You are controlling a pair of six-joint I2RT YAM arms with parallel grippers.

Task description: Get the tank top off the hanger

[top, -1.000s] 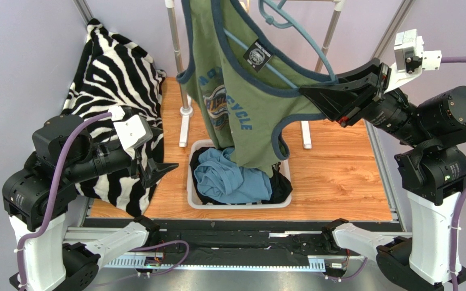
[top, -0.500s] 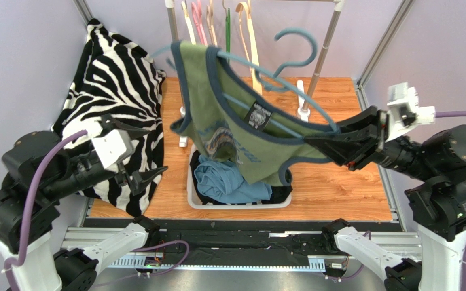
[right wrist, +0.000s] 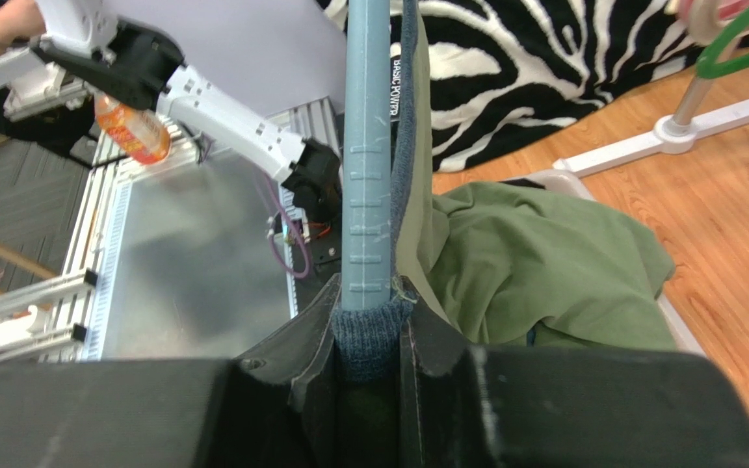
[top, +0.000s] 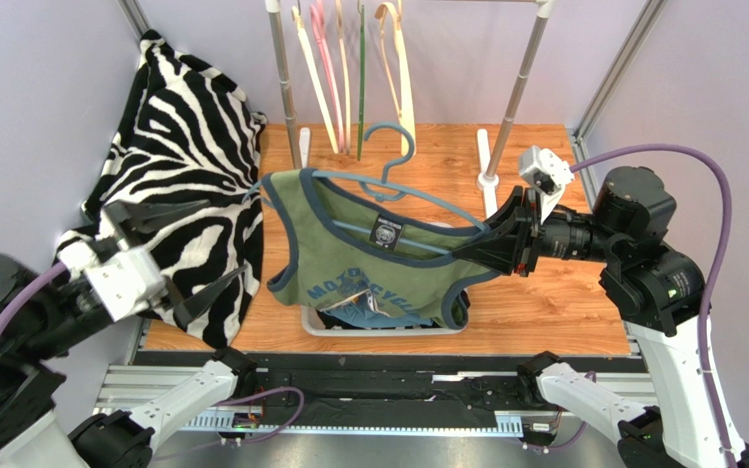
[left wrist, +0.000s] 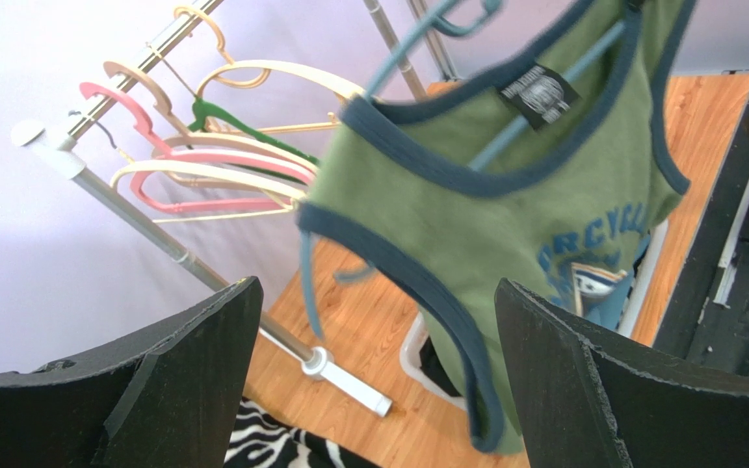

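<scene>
A green tank top [top: 369, 265] with dark blue trim and a blue print hangs on a blue-grey hanger [top: 403, 187], held off the rail above the white basket. My right gripper [top: 486, 246] is shut on the hanger's right end and the tank top's strap; in the right wrist view the hanger arm [right wrist: 367, 166] and blue trim [right wrist: 374, 343] sit between the jaws [right wrist: 374, 327]. My left gripper [top: 193, 249] is open and empty, left of the tank top. In the left wrist view it faces the tank top [left wrist: 535, 185], with the jaws wide apart [left wrist: 378, 380].
A white basket [top: 315, 327] with blue and dark clothes stands under the tank top. A zebra-print cloth [top: 188, 136] lies at the left. A metal rack [top: 284, 78] with several empty hangers [top: 349, 68] stands at the back. The wooden floor [top: 554, 292] lies underneath.
My right gripper has brought the hanger and tank top down and off the rail, toward the basket. My left arm has risen and moved a little to the left and its gripper has turned toward the tank top.
</scene>
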